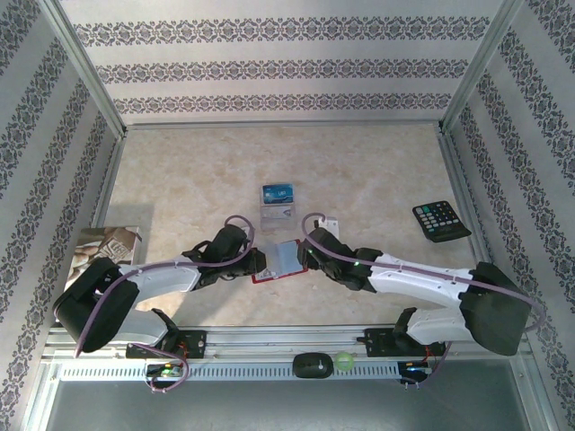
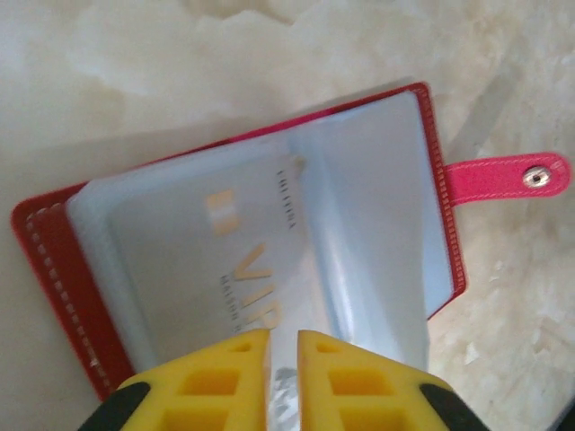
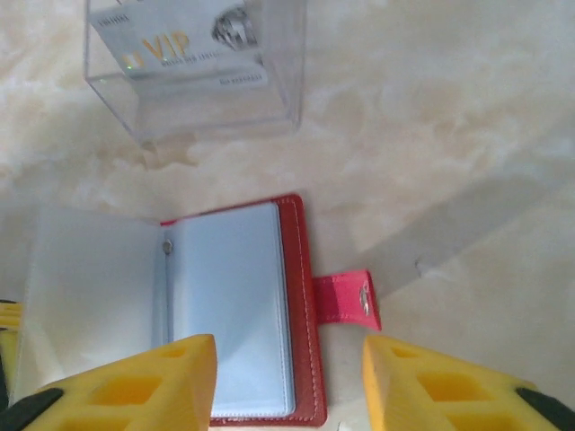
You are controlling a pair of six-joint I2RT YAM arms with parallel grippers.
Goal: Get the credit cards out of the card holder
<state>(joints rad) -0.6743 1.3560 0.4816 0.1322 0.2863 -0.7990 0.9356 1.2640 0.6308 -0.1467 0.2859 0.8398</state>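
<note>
Card holder [image 2: 269, 233], red folding leather-like wallet, lies open on marbled surface [image 1: 377, 162], sleeves up for access, one pale plastic VIP card [image 2: 243, 269] inside. Left tool [image 2: 283, 334] nearly closed at its near edge, grip cannot be told; right tool [image 3: 289, 341] released over its strap side.

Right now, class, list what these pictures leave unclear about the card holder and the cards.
- Left wrist view: whether the left jaws pinch the clear sleeve; their yellow fingers cover the contact.
- Top view: print on the blue card, too small.
- Right wrist view: the silver card, cut off by the top edge; the card holder, near edge partly hidden by the left finger.
</note>
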